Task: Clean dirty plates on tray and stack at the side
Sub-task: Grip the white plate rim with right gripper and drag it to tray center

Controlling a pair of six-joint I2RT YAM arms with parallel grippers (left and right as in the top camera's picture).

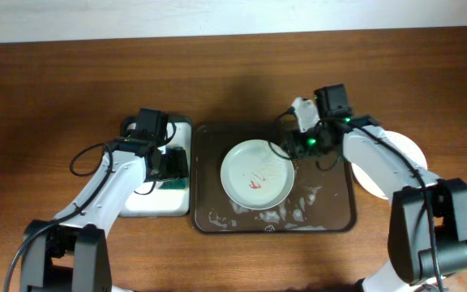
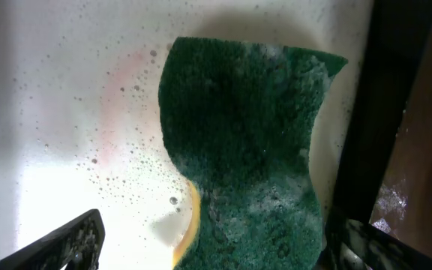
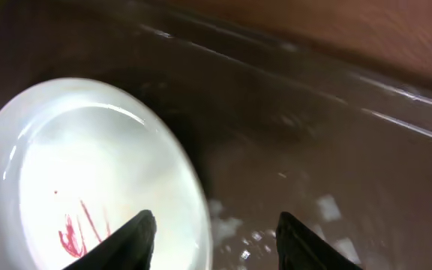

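Wooden table (image 1: 55, 81): dark tray (image 1: 340, 212) at centre frame.
Plate (image 1: 246, 162): lying in the tray, red smear showing (not yet wiped).
Right gripper (image 3: 216, 232): fingers partly spread above the plate's upper-right rim, gripping nothing.
Left gripper (image 2: 223, 241): fingers wide over the sponge (image 2: 246, 135), left of centre.
Advice: pinch the sponge mid-body, then scrub across the smear.

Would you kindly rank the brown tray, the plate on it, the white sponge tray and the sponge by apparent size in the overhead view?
1. brown tray
2. white sponge tray, partly covered by the left arm
3. plate, close to the sponge tray in size
4. sponge, mostly hidden
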